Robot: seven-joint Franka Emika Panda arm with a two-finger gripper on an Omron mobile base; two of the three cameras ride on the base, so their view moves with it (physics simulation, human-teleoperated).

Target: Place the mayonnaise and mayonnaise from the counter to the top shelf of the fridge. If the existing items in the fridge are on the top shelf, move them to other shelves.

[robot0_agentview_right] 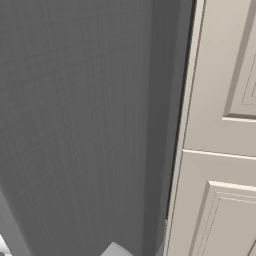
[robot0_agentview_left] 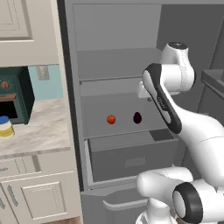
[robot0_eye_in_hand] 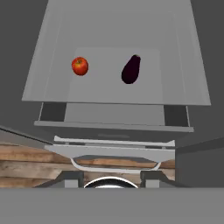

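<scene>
Currently: fridge (robot0_agentview_left: 114,65) open; red fruit (robot0_eye_in_hand: 79,66), purple fruit (robot0_eye_in_hand: 130,69) on lower shelf (robot0_eye_in_hand: 52,89). Mayonnaise (robot0_agentview_left: 5,126) far left on counter (robot0_agentview_left: 43,131). Gripper (robot0_eye_in_hand: 112,177) empty, tips apart. Next, likely: reach for purple fruit.

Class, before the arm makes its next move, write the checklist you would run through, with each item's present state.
1. Fridge open: ok.
2. Top shelf free of items: ok.
3. Red-orange fruit and purple fruit on a lower shelf, apart: ok.
4. Mayonnaise on the counter: one jar seen; second cannot tell.
5. End effector empty: ok; open or shut: cannot tell.
</scene>
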